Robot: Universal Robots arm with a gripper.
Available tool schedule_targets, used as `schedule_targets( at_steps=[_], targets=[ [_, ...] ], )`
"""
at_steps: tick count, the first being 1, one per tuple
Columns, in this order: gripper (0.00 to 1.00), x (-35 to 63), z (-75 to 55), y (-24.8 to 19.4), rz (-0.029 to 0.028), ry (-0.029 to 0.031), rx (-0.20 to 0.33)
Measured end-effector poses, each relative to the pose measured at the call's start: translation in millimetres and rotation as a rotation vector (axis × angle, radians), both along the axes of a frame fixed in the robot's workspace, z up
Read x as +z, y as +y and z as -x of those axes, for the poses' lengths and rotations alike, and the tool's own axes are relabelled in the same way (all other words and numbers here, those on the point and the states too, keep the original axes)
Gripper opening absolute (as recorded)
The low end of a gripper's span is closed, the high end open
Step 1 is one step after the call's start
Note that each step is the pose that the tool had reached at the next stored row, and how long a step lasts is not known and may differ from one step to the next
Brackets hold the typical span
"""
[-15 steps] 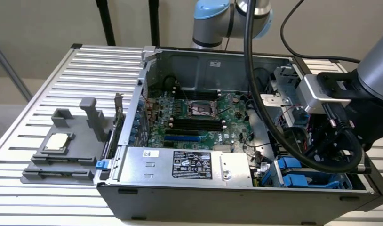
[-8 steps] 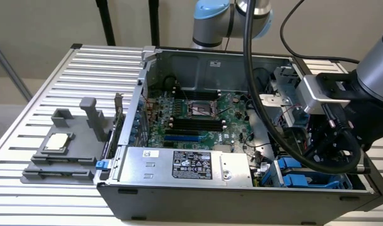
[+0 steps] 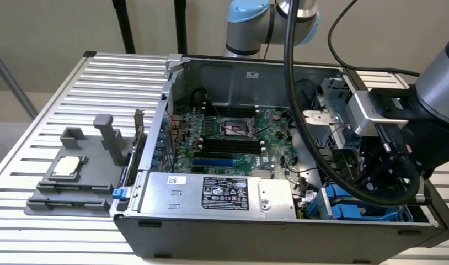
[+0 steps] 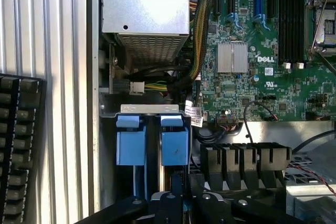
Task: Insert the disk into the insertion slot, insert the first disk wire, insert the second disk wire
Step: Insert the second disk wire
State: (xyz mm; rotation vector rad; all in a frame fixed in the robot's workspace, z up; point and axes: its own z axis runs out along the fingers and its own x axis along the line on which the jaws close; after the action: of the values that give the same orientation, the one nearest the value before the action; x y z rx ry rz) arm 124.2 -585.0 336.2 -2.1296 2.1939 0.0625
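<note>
So the gripper (image 4: 176, 203) sits pinched shut with nothing in it, right over the drive cage beside the motherboard (image 4: 262, 51). Blue tabs there, probably the disk (image 4: 175, 148) already seated.

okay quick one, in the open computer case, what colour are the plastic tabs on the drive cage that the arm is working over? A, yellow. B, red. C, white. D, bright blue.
D: the plastic tabs on the drive cage are bright blue, seen just ahead of the hand in the wrist view and in the case's corner in the exterior view.
</note>
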Motion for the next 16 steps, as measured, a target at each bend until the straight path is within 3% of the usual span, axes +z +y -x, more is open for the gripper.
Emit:
schedule_targets(
  at_steps=[3,4,5,8,13,16],
  targets=[
    [0.18,1.5,0.0,0.0,-0.0015,-0.0001,0.0],
    [0.18,4.3,0.0,0.0,-0.0013,-0.0001,0.0],
    [0.25,7.8,0.0,0.0,-0.0006,0.0,0.0],
    [0.25,14.5,2.0,0.0,-0.0004,0.0,0.0],
    [0.25,15.9,19.6,-0.1,-0.0007,-0.0017,0.0],
    [0.25,15.9,19.9,-0.1,-0.0017,-0.0019,0.0]
  ],
)
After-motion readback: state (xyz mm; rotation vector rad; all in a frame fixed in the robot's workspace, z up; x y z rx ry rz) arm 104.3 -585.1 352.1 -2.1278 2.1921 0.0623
